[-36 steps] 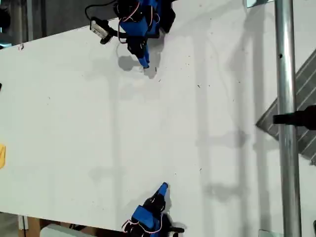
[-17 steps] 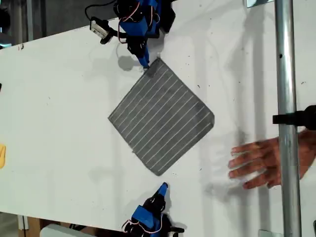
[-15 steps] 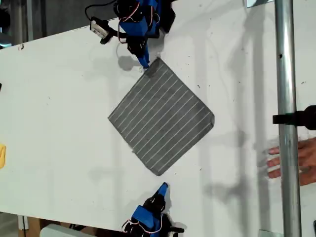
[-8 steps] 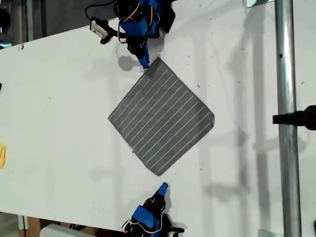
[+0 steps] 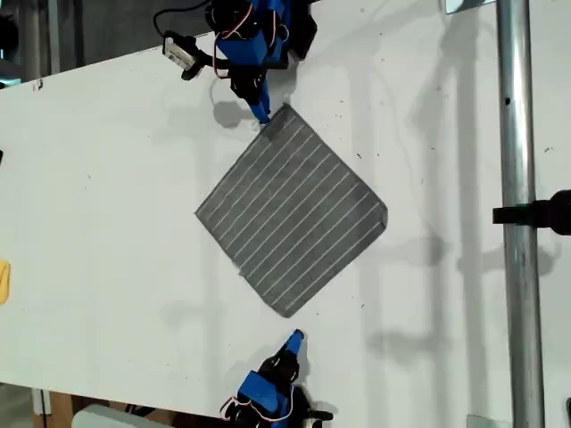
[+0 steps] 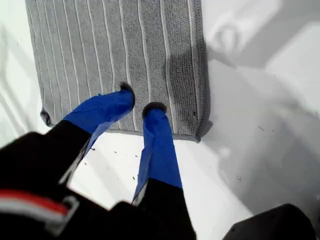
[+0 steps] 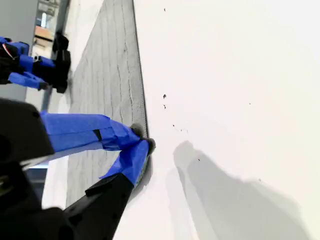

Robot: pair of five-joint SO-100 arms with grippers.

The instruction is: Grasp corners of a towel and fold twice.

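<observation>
The dark grey striped towel lies flat on the white table, turned like a diamond. Its corners point to the exterior view's top, bottom, left and right. My first gripper hovers by the top corner. In its wrist view the jaws stand a little open over the towel's near edge, with nothing held. My second gripper sits just short of the bottom corner. Its jaws are shut and empty beside the towel's hem.
A vertical metal pole with a black clamp crosses the exterior view's right side. A small yellow object lies at that view's left edge. A small camera sticks out beside the first arm. The table's edge runs close behind both arms.
The table was bare at first. A person's hand laid the towel down and withdrew toward the exterior view's right. Neither arm has moved, and the towel has lain still for the last half second.
</observation>
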